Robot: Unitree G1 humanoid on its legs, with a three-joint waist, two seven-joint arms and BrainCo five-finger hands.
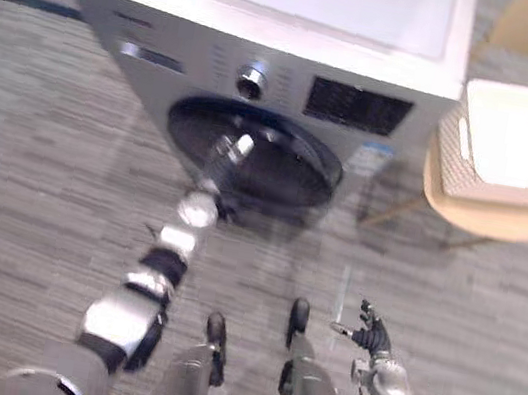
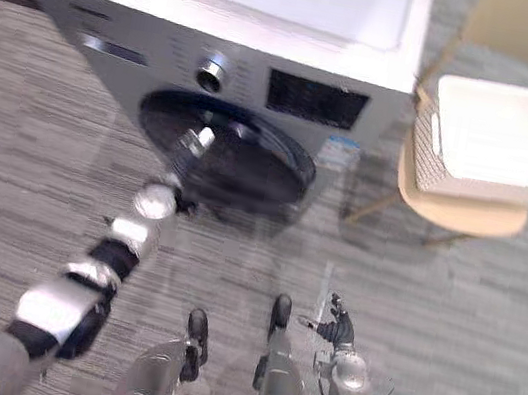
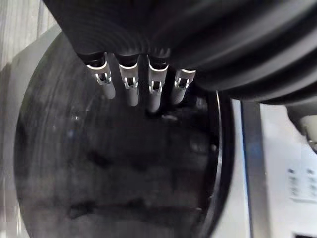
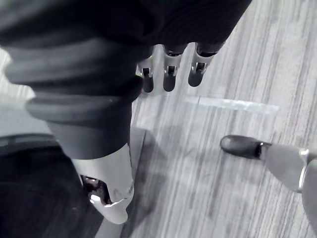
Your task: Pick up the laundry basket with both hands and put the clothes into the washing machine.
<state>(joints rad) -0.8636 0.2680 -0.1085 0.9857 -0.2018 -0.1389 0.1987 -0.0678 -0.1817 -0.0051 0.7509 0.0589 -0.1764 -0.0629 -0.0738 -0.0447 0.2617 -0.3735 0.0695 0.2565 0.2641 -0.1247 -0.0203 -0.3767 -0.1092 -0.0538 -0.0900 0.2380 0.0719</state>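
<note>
The silver washing machine (image 1: 274, 17) stands ahead, its dark round door (image 1: 294, 167) shut. My left arm reaches forward and my left hand (image 1: 235, 149) moves in front of the door glass. In the left wrist view its fingers (image 3: 131, 87) point straight at the dark glass (image 3: 124, 173), open and holding nothing. The white woven laundry basket (image 1: 527, 140) sits to the right of the machine; I cannot make out its contents. My right hand (image 1: 375, 336) hangs low over the floor, far from the basket, its fingers (image 4: 169, 74) relaxed and empty.
A pale wooden chair (image 1: 484, 216) carries the basket, close against the machine's right side. A round control knob (image 1: 251, 79) sits above the door. A pale tape strip (image 4: 233, 105) marks the grey floor in front of the machine.
</note>
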